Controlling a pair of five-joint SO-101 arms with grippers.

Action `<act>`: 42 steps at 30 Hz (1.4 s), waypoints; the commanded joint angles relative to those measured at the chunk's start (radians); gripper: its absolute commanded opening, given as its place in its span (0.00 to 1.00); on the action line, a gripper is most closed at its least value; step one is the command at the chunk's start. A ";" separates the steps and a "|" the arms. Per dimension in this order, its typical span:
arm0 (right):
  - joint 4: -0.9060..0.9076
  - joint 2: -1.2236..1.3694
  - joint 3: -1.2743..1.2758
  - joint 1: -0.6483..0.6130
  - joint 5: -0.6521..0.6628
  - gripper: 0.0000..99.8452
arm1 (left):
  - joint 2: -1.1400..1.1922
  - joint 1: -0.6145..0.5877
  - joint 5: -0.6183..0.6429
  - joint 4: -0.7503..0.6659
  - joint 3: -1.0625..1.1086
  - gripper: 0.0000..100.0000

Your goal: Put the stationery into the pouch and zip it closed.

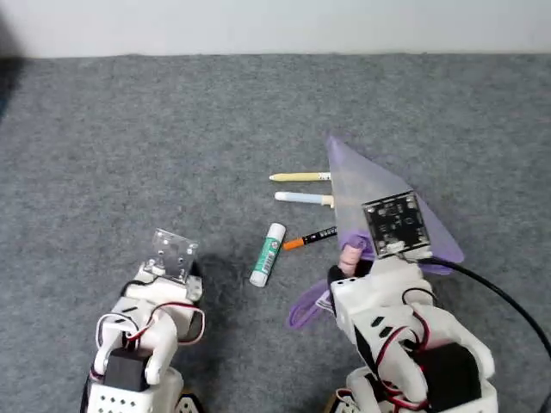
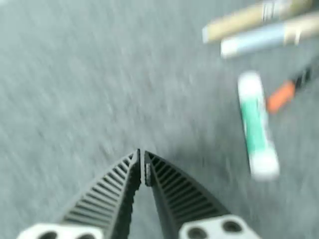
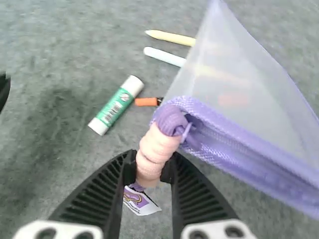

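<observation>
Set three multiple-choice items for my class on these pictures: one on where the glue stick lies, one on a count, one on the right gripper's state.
1. The glue stick lies: A inside the pouch; B on the table, outside the pouch; C on top of the pouch.
2. Stationery pieces on the table: A two; B four; C six.
3. The right gripper is: A open and empty; B shut on a pen; C shut on the pouch's pink tab.
Answers: 1 B: it lies on bare table. 2 B: glue stick, yellow pen, blue pen, orange pen. 3 C: its jaws clamp the tab.
</observation>
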 commanded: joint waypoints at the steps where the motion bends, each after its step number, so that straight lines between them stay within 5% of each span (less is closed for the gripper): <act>1: -0.030 0.004 -0.012 -0.056 0.011 0.01 | -0.009 0.002 0.055 -0.107 -0.140 0.02; 11: -0.033 -0.001 -0.068 -0.107 0.247 0.01 | -0.002 0.259 0.272 -0.160 -0.237 0.18; 20: -0.025 -0.002 -0.140 -0.110 0.347 0.01 | -0.002 0.482 0.350 -0.180 -0.239 0.18; 42: 0.099 0.004 -0.161 -0.111 0.350 0.01 | 0.000 0.649 0.361 -0.256 -0.269 0.12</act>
